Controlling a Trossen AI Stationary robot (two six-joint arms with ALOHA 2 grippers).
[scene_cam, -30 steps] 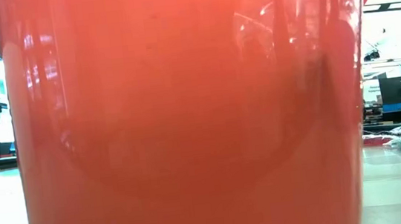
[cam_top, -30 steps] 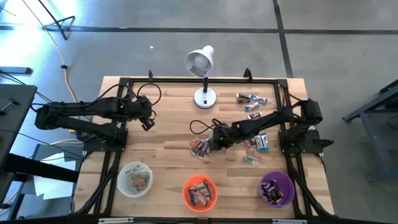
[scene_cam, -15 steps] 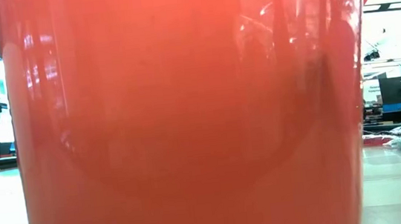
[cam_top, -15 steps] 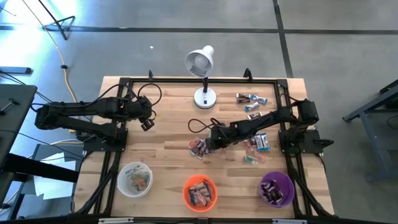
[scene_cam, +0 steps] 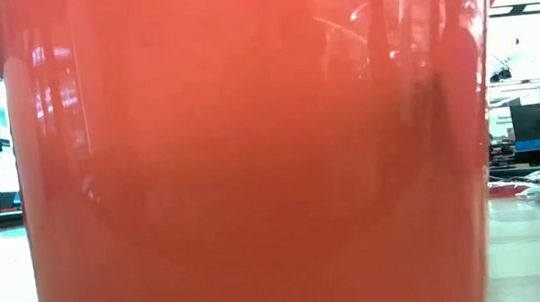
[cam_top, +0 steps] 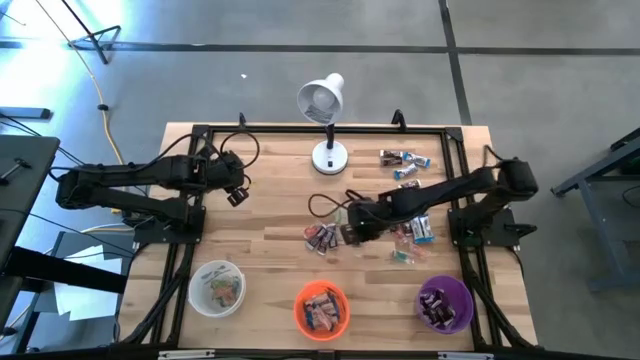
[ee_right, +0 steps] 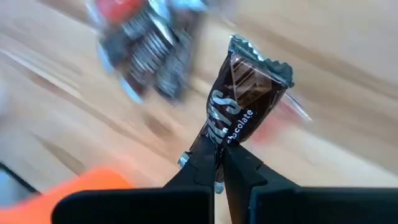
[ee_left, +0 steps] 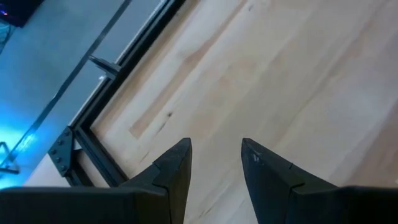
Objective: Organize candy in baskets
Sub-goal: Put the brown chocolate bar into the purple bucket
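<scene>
My right gripper [ee_right: 219, 154] [cam_top: 348, 235] is shut on a dark brown candy [ee_right: 247, 99] just above the table, beside a pile of dark and red candy [cam_top: 320, 237] at the table's middle. More candy lies at the far right [cam_top: 404, 158] and under the right arm [cam_top: 416, 228]. The white basket [cam_top: 217, 287], orange basket [cam_top: 321, 308] and purple basket [cam_top: 444, 303] stand along the near edge, each with candy inside. My left gripper [ee_left: 216, 149] [cam_top: 237, 195] hangs open over bare wood at the left. My right gripper pinches the brown candy by one crimped end [ee_right: 217, 138] between its two fingertips. The fingers slant down from the table's right side. The candy sticks out beyond the fingertips along their line, lifted clear of the table, its other crimped end [ee_right: 261, 59] free.
A white desk lamp [cam_top: 322, 100] stands at the far middle, its base [cam_top: 329, 157] on the wood, and a black cord [cam_top: 322, 205] loops beside the pile. A black frame [cam_top: 300, 130] rims the table. In the low view the orange basket's wall [scene_cam: 250, 153] fills the picture.
My right gripper has come up off the candy pile, and the right arm has drawn back a little toward the table's right edge. The pile stays where it was.
</scene>
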